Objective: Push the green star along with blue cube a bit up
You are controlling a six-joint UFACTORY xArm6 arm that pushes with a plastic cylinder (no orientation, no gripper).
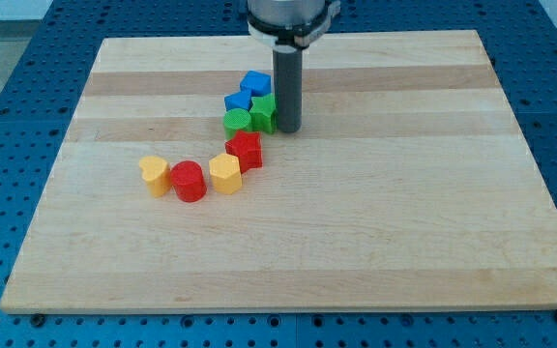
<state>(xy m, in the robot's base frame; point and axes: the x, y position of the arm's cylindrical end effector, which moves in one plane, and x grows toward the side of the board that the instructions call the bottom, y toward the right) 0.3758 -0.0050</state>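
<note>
The pale wooden board (356, 242) fills most of the frame, resting on a blue perforated table (8, 145). My dark rod (287, 87) drops from the top centre; I carry no pincer, so there is no opening or closing to tell. My tip (288, 130) sits just right of the green star block (264, 112), touching or nearly so. The blue cube (254, 84) lies just above that star, with a second blue block (237, 101) and a green cylinder (237, 121) to the left. Below curve a red star block (246, 151), yellow hexagonal block (225, 174), red cylinder (189, 181) and yellow heart block (154, 175).
</note>
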